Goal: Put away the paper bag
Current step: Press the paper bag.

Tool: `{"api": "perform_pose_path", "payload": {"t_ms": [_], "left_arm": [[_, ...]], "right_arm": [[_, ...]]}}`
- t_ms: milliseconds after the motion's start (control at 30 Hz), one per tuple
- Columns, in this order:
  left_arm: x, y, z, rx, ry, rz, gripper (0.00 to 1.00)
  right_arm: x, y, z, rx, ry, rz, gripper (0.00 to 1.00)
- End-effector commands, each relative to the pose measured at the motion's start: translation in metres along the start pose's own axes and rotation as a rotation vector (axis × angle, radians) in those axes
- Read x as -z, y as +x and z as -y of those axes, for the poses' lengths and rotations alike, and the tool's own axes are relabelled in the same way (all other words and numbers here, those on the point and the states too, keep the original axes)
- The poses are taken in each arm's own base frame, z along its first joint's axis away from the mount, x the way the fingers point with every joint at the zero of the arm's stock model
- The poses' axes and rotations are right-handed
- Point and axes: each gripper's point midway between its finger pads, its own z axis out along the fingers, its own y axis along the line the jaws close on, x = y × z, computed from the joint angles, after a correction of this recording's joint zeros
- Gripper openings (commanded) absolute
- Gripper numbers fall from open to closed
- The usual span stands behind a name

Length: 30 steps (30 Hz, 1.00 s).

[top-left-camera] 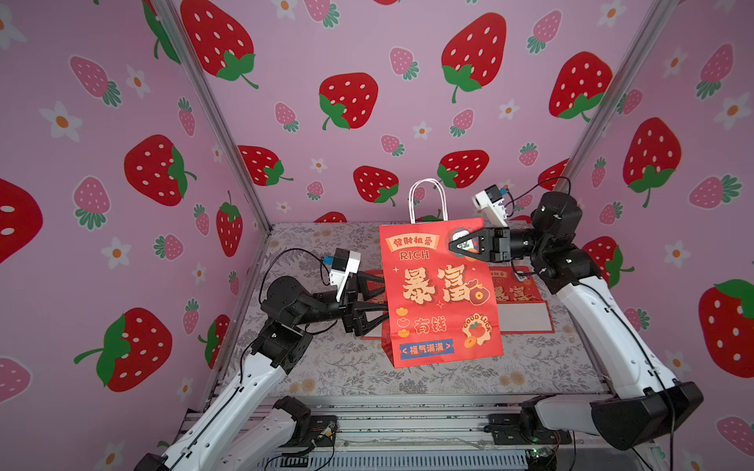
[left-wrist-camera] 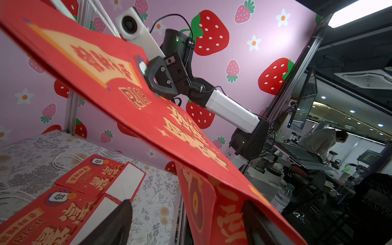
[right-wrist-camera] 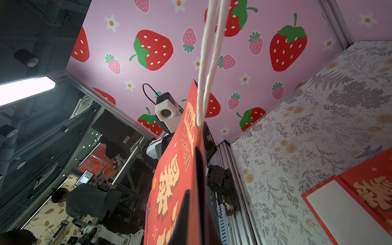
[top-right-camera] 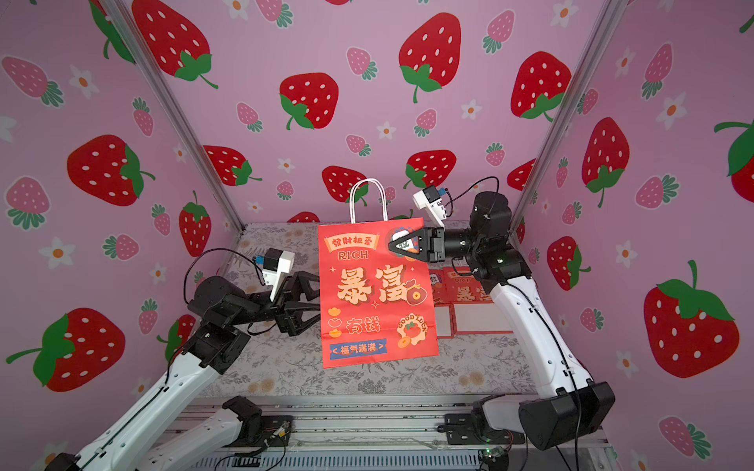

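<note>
We hold the top right corner of the red paper bag [top-left-camera: 440,293] clenched in our right fingers [top-left-camera: 473,235] above the surface [top-left-camera: 347,367], left fingers [top-left-camera: 372,279] released by its left edge.

White arm links [top-left-camera: 595,322], black joints [top-left-camera: 285,291], black cables [top-left-camera: 293,249], white wrist cameras [top-left-camera: 344,265]

A: Walls?
B: Pink strawberry wallpaper [top-left-camera: 367,61] on 3 sides, w/ white flowers. Metal post [top-left-camera: 212,110] runs up the upper left, second post [top-left-camera: 608,102] the upper right, in both top views.
A: Surface?
B: Grey floral table cover [top-left-camera: 334,367], lower centre. Metal rail [top-left-camera: 408,412] along the bottom edge.
A: Beyond the booth?
B: Wrist views only: lit ceiling strip light [left-wrist-camera: 358,12], dark monitor [left-wrist-camera: 303,99], person [left-wrist-camera: 322,142] bent over a desk, leaf-pattern wall [right-wrist-camera: 44,214].
</note>
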Motion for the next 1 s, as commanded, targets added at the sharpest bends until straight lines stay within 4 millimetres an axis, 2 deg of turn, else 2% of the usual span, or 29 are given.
{"api": "perform_pose_path", "payload": {"t_ms": [0, 167, 267, 367, 467, 767, 900, 967], "left_arm": [[0.013, -0.006, -0.011, -0.010, -0.075, 0.046, 0.82], [0.037, -0.020, -0.034, 0.043, -0.169, 0.142, 0.89], [0.041, -0.021, -0.035, 0.050, -0.176, 0.148, 0.95], [0.037, -0.021, -0.025, 0.044, -0.125, 0.125, 0.99], [0.030, -0.015, -0.018, 0.041, -0.081, 0.085, 0.99], [0.000, -0.005, -0.019, 0.046, -0.055, 0.002, 1.00], [-0.008, 0.010, -0.021, 0.065, -0.044, -0.066, 0.92], [-0.009, 0.018, -0.027, 0.077, -0.066, -0.098, 0.85]], "right_arm": [[0.001, 0.004, -0.010, 0.046, 0.002, 0.004, 0.00], [0.003, 0.004, -0.014, 0.057, 0.007, 0.012, 0.00], [0.004, 0.004, -0.018, 0.067, 0.007, 0.016, 0.00], [0.004, 0.003, -0.020, 0.072, 0.008, 0.020, 0.00], [0.004, 0.002, -0.022, 0.075, 0.006, 0.022, 0.00], [-0.005, 0.006, -0.023, 0.069, -0.017, 0.006, 0.00], [-0.004, 0.004, -0.025, 0.084, -0.001, 0.023, 0.00], [-0.003, 0.003, -0.027, 0.094, 0.006, 0.033, 0.00]]}}
